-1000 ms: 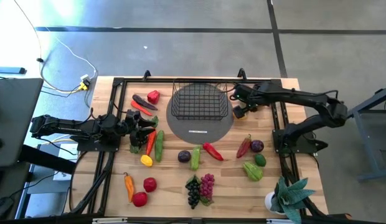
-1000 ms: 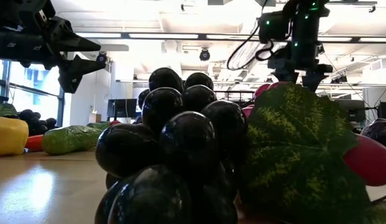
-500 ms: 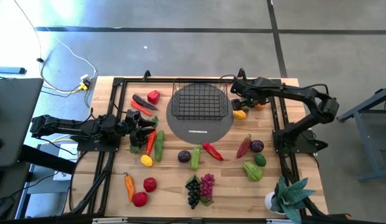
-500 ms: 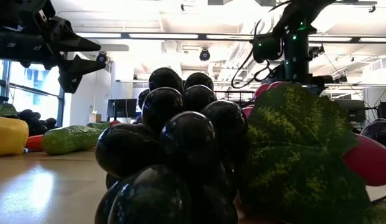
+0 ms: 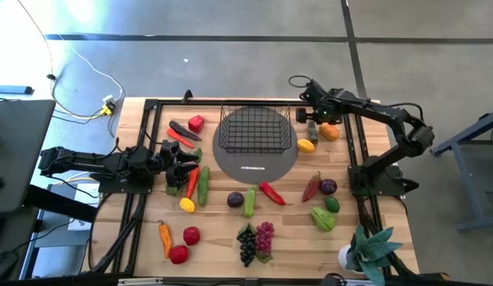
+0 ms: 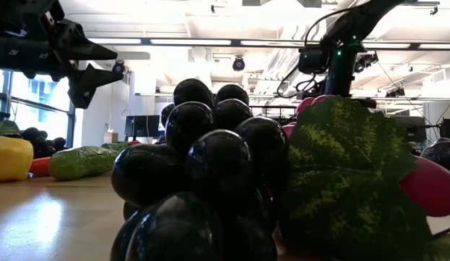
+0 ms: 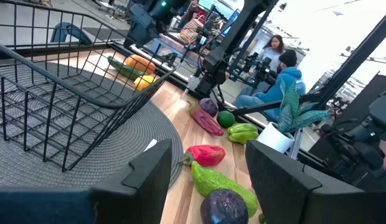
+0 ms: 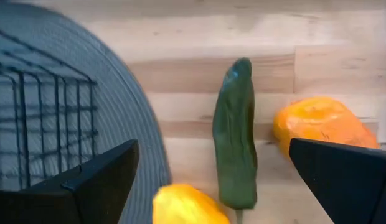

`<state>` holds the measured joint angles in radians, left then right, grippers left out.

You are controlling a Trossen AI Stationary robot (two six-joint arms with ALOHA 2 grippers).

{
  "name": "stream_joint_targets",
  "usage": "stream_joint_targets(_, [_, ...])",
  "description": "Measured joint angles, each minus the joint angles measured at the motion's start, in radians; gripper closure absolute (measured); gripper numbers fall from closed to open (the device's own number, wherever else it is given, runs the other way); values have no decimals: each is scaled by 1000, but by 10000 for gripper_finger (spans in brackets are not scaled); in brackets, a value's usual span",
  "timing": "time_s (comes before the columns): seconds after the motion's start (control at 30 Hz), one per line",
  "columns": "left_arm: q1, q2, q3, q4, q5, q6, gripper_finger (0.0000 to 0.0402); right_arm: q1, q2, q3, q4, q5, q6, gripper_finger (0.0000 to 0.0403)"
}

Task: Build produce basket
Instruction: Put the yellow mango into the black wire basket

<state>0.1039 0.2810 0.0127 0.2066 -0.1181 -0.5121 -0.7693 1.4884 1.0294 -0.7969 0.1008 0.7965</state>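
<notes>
Basket (image 5: 256, 129) open-topped (it is empty).

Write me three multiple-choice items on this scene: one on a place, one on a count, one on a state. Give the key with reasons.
1. Where does the basket stand?
A. on the grey mat
B. on the bare wood
C. beside the plant

2. How many produce pieces does the right wrist view show?
A. one
B. three
C. five

3. How is the right gripper?
A. shut on a pepper
B. shut, empty
C. open, empty

Key:
1 A: the basket sits on the mat's far part.
2 B: a cucumber, an orange piece and a lemon show.
3 C: the fingers stand wide apart over the cucumber, nothing between them.
</notes>
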Motion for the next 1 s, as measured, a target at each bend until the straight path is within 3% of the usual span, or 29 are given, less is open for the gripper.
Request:
stream_joint_targets(0.6, [0,0,0,0,-1,0,206,4,162,0,2,-9,40,4])
stream_joint_targets(0.83, [0,0,0,0,-1,0,206,4,111,0,-42,2,-26,4])
stream_joint_targets(1.0, [0,0,0,0,-1,0,206,-8,66,0,-169,103,-143,4])
